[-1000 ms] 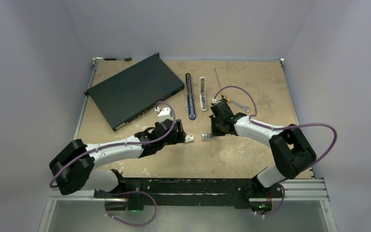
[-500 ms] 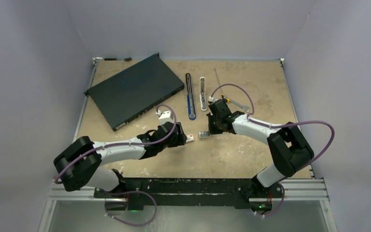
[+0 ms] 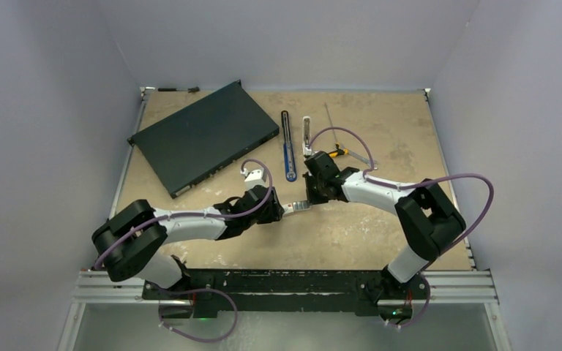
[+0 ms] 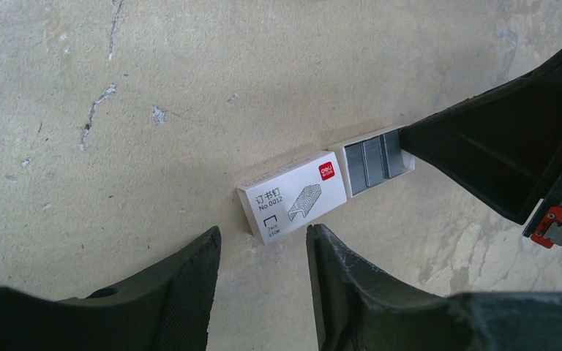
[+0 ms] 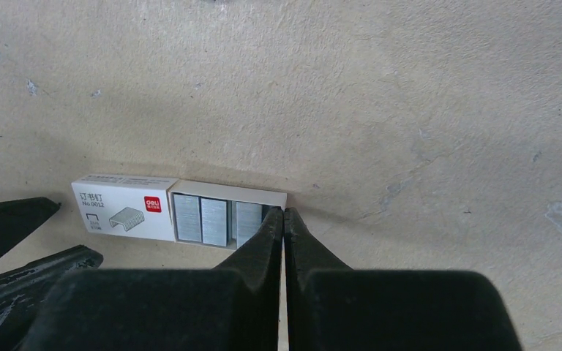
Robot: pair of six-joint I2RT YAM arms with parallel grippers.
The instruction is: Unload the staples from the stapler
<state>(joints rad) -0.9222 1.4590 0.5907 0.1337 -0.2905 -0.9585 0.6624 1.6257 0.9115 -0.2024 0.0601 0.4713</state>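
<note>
The stapler lies open at the back middle of the table as two long parts, a black-and-blue one (image 3: 287,146) and a white-and-silver one (image 3: 307,135). Nearer me a small white staple box (image 4: 293,197) (image 5: 124,207) has its tray slid partly out. Silver-grey staples (image 5: 205,219) (image 4: 375,159) lie in strips in that tray. My right gripper (image 5: 283,213) (image 3: 309,197) is shut, its tips against the tray's right end. My left gripper (image 4: 263,234) (image 3: 278,212) stands open just short of the box's other end, with nothing between its fingers.
A flat dark rack unit (image 3: 203,135) lies tilted at the back left. A small wrench (image 3: 358,156) and a thin rod (image 3: 329,117) lie behind the right arm. The bare tabletop (image 3: 351,241) runs to the rail at the near edge.
My right gripper moved left, pushing the tray against the white box. My left gripper moved right toward the box, and its jaws narrowed.
</note>
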